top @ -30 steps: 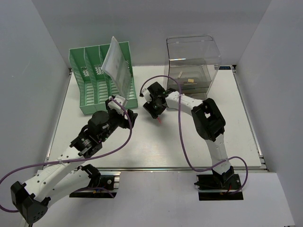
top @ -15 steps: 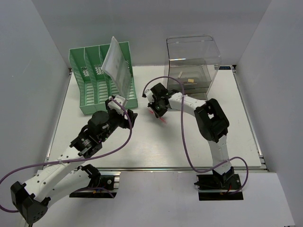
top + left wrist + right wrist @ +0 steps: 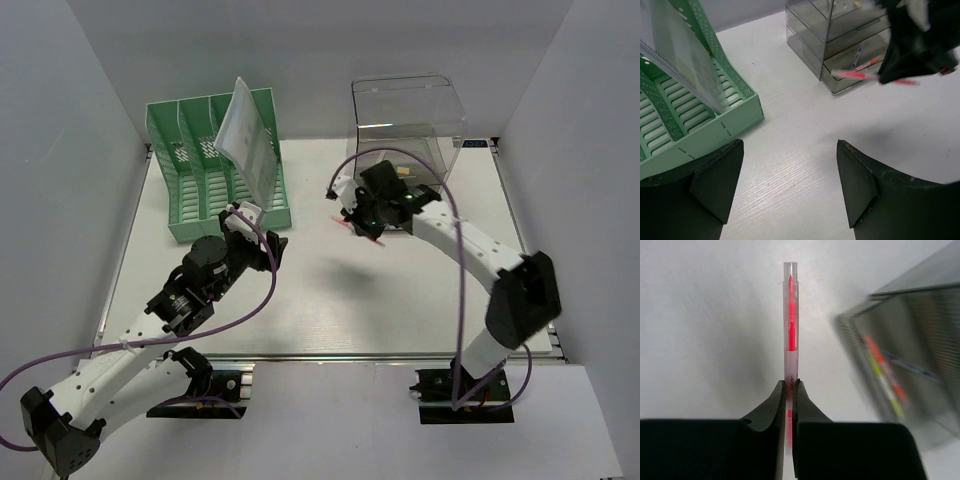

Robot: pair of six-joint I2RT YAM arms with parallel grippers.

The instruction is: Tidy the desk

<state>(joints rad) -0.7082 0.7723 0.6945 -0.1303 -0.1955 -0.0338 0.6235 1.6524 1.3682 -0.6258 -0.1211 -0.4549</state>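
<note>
White desk [image 3: 330, 300] between pale walls, filling the middle of the overhead view; one hand has a pen, the other is empty.
The right gripper [image 3: 789, 385] is up in the centre-right of the overhead view, lifted off the surface just in front of the clear drawer box [image 3: 405, 110], and its jaws are pinched tight on a pink pen [image 3: 790, 315]. The clear barrel sticks straight out past the fingertips, and the box sits blurred at the right of the wrist view with coloured pens inside. Over at centre-left, the left gripper [image 3: 789, 150] hangs above bare tabletop with its fingers spread wide, touching nothing. Beside it, in the upper left, the green file rack [image 3: 190, 215] has a clear plastic sleeve [image 3: 245, 140] leaning in its right-hand slot.
</note>
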